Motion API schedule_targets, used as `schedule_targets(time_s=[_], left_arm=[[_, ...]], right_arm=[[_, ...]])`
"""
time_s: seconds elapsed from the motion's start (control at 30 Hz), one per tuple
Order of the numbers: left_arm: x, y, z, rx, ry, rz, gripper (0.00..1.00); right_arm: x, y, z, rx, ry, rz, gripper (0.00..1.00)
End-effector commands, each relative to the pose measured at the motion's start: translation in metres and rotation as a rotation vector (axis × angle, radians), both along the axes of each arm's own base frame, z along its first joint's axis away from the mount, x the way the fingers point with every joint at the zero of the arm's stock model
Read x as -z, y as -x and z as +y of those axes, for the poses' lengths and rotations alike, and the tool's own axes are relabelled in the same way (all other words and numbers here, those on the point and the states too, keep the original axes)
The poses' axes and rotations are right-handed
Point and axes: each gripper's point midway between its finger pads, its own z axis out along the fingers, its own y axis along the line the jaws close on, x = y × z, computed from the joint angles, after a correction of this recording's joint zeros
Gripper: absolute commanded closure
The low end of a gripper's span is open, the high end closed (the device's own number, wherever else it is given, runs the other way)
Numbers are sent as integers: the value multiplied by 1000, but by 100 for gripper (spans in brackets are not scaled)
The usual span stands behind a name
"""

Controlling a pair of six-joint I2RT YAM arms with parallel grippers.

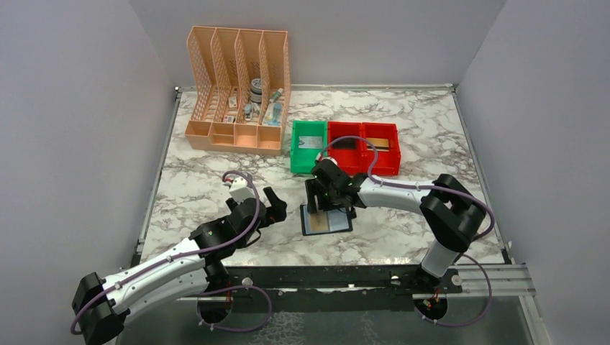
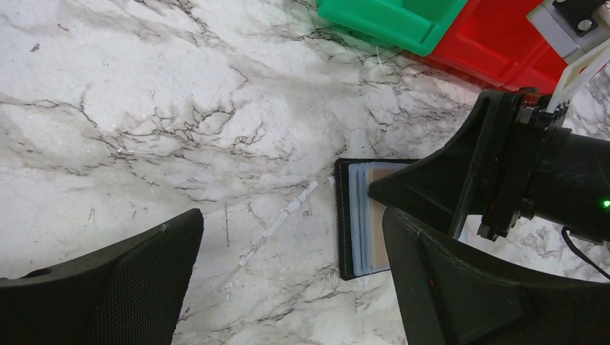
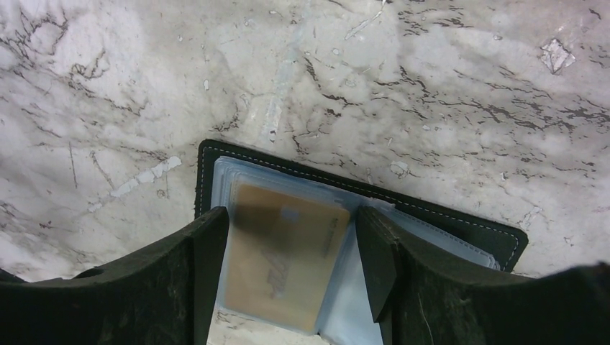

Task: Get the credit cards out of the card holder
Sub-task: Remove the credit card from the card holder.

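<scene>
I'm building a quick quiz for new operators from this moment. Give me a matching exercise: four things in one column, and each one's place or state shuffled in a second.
1 left gripper
2 right gripper
3 card holder
4 green bin

A lies open on the table
B wide open, above the table
C beside the red bins
D straddles the tan card

Pairs: 1-B, 2-D, 3-A, 4-C

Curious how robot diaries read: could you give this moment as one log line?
card holder: open on table | right end effector: straddling tan card, grip unclear | left end effector: open, empty, beside holder
</scene>
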Motion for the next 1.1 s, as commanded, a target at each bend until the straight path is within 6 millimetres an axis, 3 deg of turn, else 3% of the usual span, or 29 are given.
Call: schedule_targets(time_s=[0.0,0.33,0.5,0.77,1.07], left_arm=[[-4,-3,-2,2,-2,-4,1],[-1,-7,-21,62,-9,8,1],[-2,-6,-35,134,-9,13,1],[-6,2,-79,359,43,-5,1],[6,10,-124,507,116,87,2]], right_arm=[[43,14,-37,76,149,46,33],[54,22,-27,10,21,92,56],[53,20,-34,52,-64,124,63],[58,21,-50,98,-167,164,79],[64,27,-59,111,-260,200,83]])
